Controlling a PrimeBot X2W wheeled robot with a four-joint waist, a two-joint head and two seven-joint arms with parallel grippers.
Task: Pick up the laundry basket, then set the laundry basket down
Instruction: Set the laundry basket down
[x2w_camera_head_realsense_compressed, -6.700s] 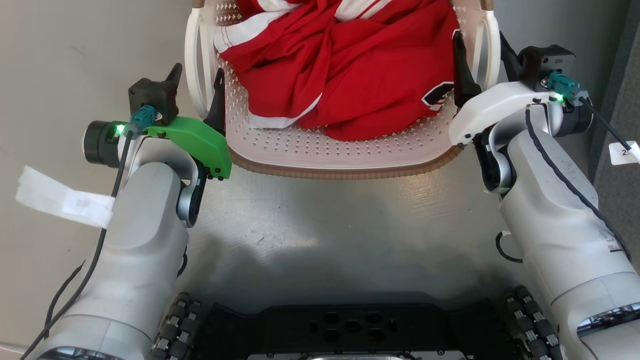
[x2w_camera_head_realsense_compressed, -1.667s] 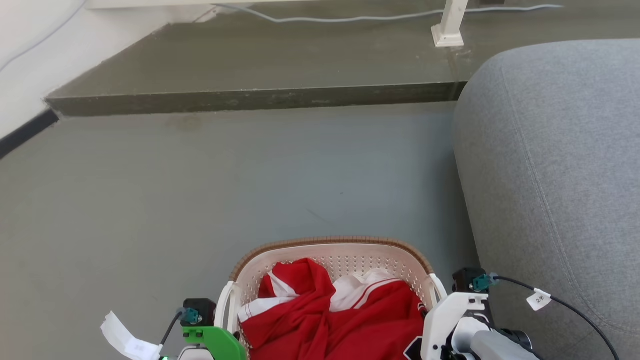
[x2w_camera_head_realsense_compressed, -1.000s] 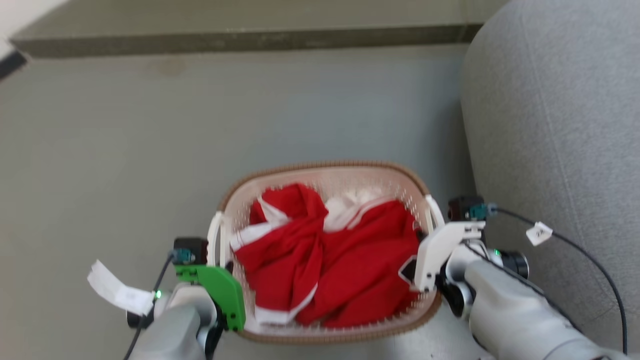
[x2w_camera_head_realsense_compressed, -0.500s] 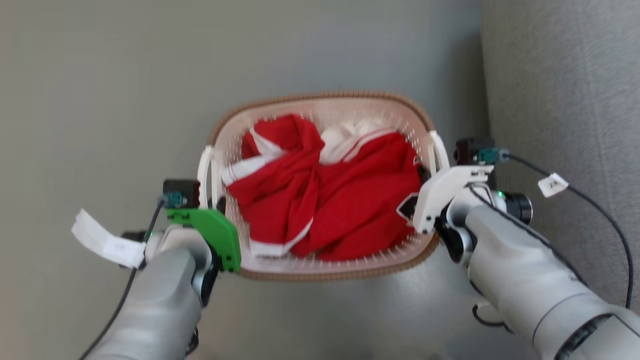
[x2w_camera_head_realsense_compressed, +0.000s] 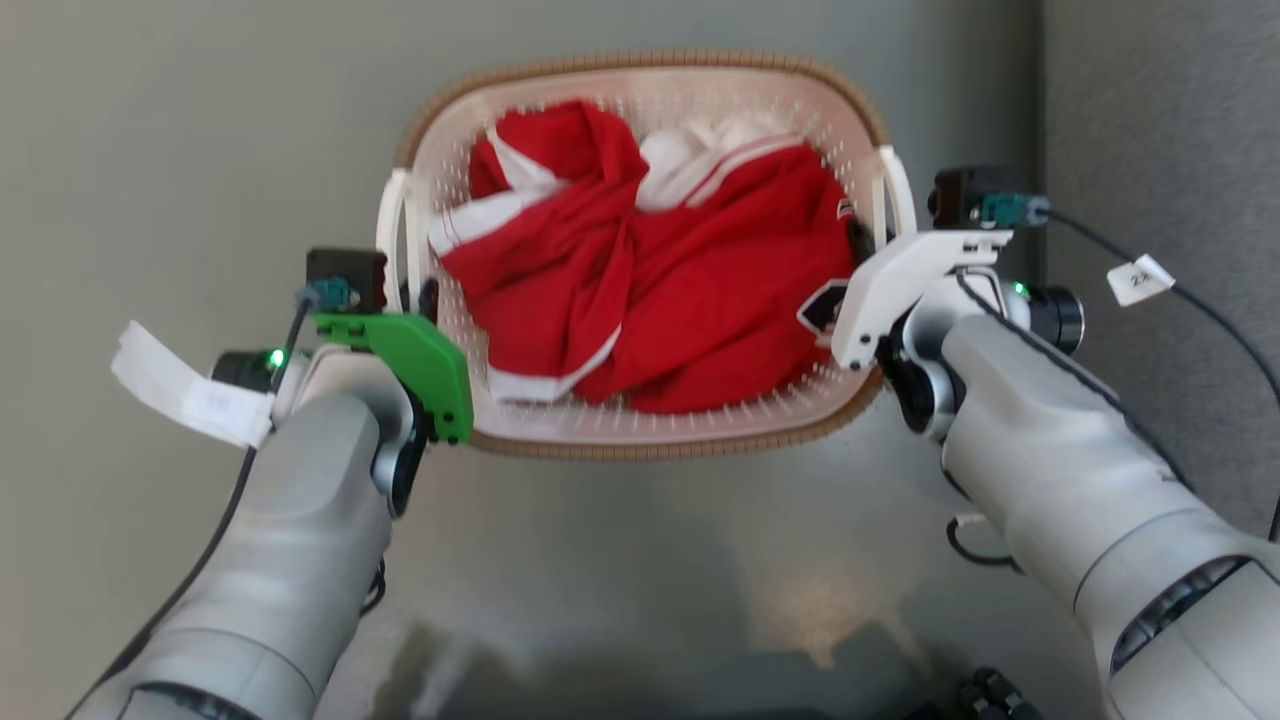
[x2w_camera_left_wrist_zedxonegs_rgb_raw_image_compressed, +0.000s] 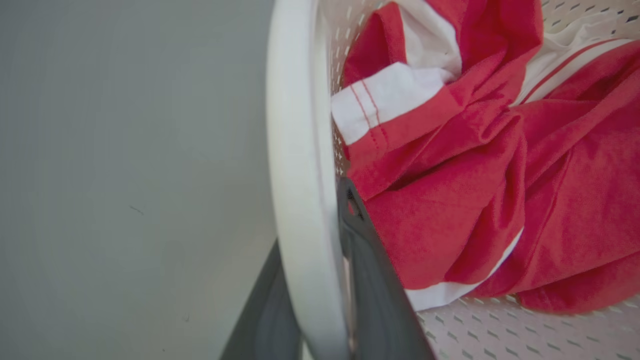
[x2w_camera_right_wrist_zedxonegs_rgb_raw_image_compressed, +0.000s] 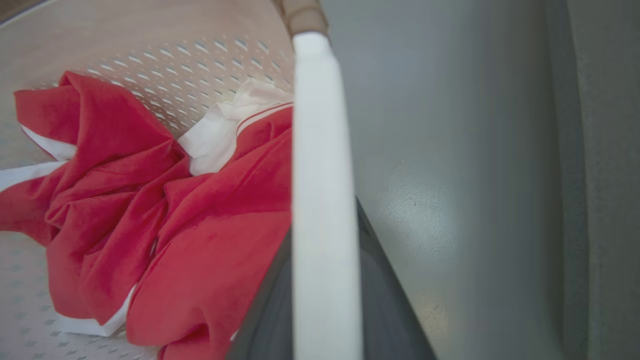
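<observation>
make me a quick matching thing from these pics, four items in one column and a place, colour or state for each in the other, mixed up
Column one
1 laundry basket's rim band
2 red and white garment
3 left gripper
4 sofa

Column two
a grey fabric, on the robot's right
b brown, woven look
c crumpled inside the basket
d fingers astride a white side handle

Pairs: 1-b, 2-c, 3-d, 4-a

Floor (x2w_camera_head_realsense_compressed: 180, 120): smooth grey, seamless, faint sheen. Pale glare patch (x2w_camera_head_realsense_compressed: 800, 610) low centre in head view; light soft, diffuse. Grey fabric-covered furniture (x2w_camera_head_realsense_compressed: 1160, 120) along right edge, meeting floor. Left wrist view: few tiny dark specks on floor.
</observation>
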